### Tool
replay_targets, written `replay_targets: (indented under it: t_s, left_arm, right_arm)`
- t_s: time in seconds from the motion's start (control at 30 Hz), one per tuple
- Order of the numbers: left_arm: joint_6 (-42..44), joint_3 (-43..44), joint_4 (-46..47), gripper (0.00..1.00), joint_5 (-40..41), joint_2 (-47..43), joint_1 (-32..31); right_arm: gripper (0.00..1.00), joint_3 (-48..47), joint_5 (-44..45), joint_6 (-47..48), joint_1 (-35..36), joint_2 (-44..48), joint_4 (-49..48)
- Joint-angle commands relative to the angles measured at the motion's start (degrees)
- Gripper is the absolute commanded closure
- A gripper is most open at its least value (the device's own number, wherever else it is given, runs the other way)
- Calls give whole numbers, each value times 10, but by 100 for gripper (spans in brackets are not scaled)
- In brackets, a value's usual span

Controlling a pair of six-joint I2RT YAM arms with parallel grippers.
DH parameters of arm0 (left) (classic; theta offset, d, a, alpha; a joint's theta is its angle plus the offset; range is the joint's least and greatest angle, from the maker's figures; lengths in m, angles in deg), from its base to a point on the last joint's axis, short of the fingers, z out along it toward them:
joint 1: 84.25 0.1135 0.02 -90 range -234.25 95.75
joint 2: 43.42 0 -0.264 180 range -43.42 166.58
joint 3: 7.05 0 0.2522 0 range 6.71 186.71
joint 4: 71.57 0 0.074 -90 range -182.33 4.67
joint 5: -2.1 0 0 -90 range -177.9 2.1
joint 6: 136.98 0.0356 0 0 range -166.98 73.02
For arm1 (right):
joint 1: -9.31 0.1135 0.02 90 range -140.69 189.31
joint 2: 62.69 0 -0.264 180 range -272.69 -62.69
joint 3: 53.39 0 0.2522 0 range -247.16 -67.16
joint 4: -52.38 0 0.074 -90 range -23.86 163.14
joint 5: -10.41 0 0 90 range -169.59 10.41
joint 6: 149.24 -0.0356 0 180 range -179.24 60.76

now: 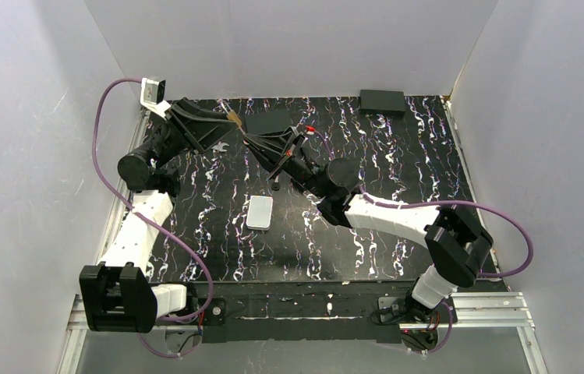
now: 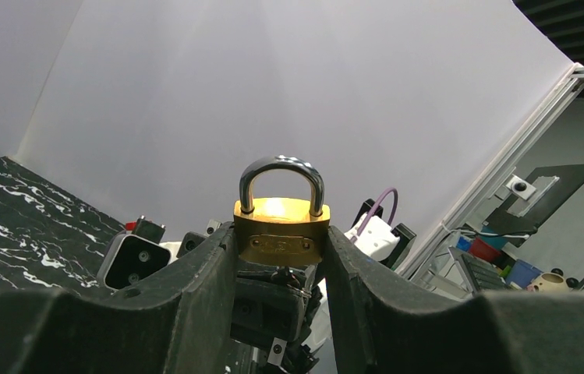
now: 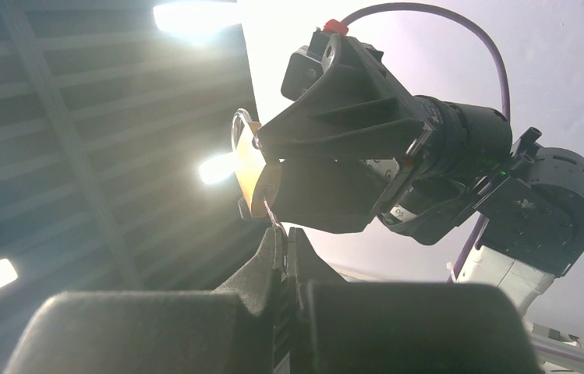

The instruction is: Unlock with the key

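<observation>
1. The left fingers (image 2: 203,265) are closed on a brass padlock (image 2: 281,230). They hold it upright in the air above the table (image 1: 398,156), with the steel loop on top and the loop shut.
2. The right fingers (image 3: 269,257) are pressed together on a thin sliver of metal, which I take to be the key (image 3: 274,218). Most of it is hidden between them.
3. The key's tip sits just below the padlock's underside. I cannot tell whether it is touching the lock or has entered it.
4. Step in hand, as I judge it: lining up the key and feeding it into the keyhole.
5. Next move: a straight push along the keyhole's line while the left fingers hold the padlock steady, then the left fingers open and let go of it.
</observation>
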Motion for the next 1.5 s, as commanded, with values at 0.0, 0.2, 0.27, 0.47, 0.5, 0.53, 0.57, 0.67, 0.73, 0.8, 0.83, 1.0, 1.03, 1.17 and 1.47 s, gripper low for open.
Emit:
replay_targets:
  t_s: [0.0, 0.2, 0.27, 0.47, 0.5, 0.53, 0.57, 0.67, 0.73, 0.8, 0.83, 1.0, 1.03, 1.17, 1.47]
  left_arm:
    - [-19, 5, 19, 100, -50, -1, -12]
    - [-24, -34, -1, 100, -21, -31, -12]
    - [-10, -42, -4, 100, -26, -43, -12]
    - [27, -48, 24, 100, -47, -53, -11]
    - [34, -45, 25, 100, -51, -52, -12]
    - [39, -41, 26, 100, -52, -53, -12]
    - [43, -38, 28, 100, -52, -53, -12]
    - [51, -19, 32, 100, -58, -51, -11]
    - [51, 3, 33, 100, -63, -44, -12]
    - [50, 20, 35, 100, -70, -37, -14]
    - [50, 28, 37, 100, -74, -34, -15]
    - [45, 63, 44, 100, -79, -21, -26]
    - [45, 69, 44, 100, -84, -19, -28]
    - [40, 96, 44, 100, -107, -14, -32]
    - [24, 156, 43, 100, -143, 2, -34]
  right_arm:
    - [99, -18, -7, -46, 0, 23, 0]
    - [99, -26, -15, -24, -3, 15, 25]
    - [99, -28, -13, -34, -3, 9, 15]
    - [99, -39, -11, -69, -3, -2, -23]
    - [99, -39, -11, -74, -3, 1, -23]
    - [99, -37, -10, -81, -3, 4, -24]
    - [99, -36, -10, -89, -3, 4, -27]
    - [99, -39, -11, -120, -3, 2, -47]
    - [99, -44, -17, -139, -3, -3, -56]
    - [99, -57, -34, -153, -3, -10, -53]
    - [99, -68, -49, -156, -3, -14, -48]
    - [99, -119, -105, -170, -2, -45, -55]
    - [99, -120, -103, -174, -2, -47, -65]
    - [99, -131, -104, -189, -2, -53, -86]
    - [99, -173, -147, -204, -4, -77, -113]
